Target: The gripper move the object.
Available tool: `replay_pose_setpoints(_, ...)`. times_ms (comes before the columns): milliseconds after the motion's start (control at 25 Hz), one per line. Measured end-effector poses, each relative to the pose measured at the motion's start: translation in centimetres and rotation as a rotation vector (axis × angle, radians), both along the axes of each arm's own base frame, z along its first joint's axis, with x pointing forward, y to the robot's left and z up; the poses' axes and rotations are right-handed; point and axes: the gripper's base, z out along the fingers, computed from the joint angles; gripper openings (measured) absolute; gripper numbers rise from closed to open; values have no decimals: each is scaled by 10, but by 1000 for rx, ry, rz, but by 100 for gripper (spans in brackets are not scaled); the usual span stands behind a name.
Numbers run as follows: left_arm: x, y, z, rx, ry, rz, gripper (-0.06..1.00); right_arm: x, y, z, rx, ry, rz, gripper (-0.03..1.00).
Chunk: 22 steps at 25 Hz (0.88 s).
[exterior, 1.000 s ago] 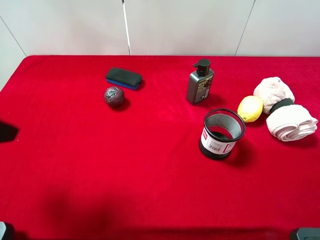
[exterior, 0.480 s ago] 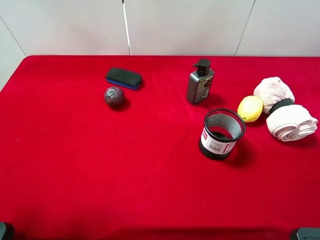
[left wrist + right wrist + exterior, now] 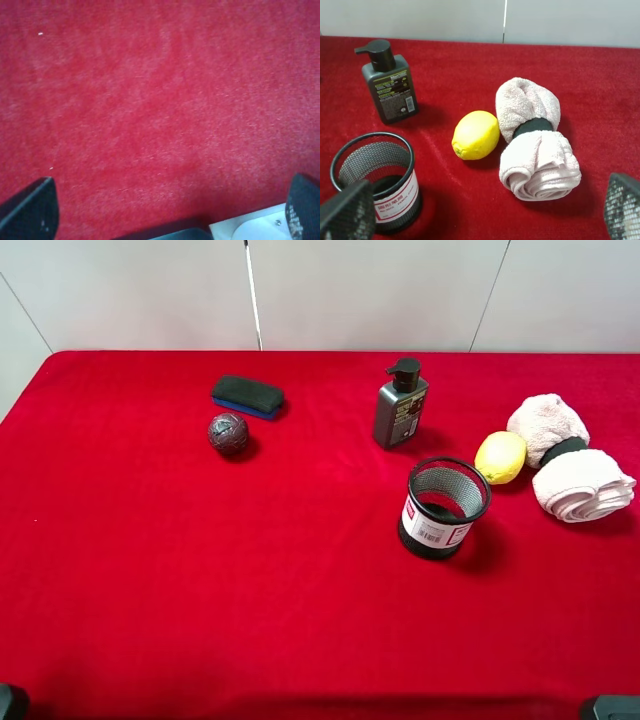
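A red, felt-like cloth covers the whole tabletop (image 3: 300,590), reaching from the near edge to the far edge, where it meets the wall. That wall (image 3: 370,290) is made of pale, off-white panels, split by thin dark seams, one upright and others running at a slant. The light is even and soft, with only faint, short shadows on the cloth and a slightly darker strip along the near edge.
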Motion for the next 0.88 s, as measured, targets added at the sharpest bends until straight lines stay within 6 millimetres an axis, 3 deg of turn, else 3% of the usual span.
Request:
replay_pose_setpoints(240,0,0,0,-4,-4,-7,89,0,0,0,1,0,1,69)
replay_pose_setpoints(560,2,9,1,-10,-15,123,89,0,0,0,1,0,1,69)
replay_pose_setpoints(880,-24,21,13,-96,-204,160,89,0,0,0,1,0,1,69)
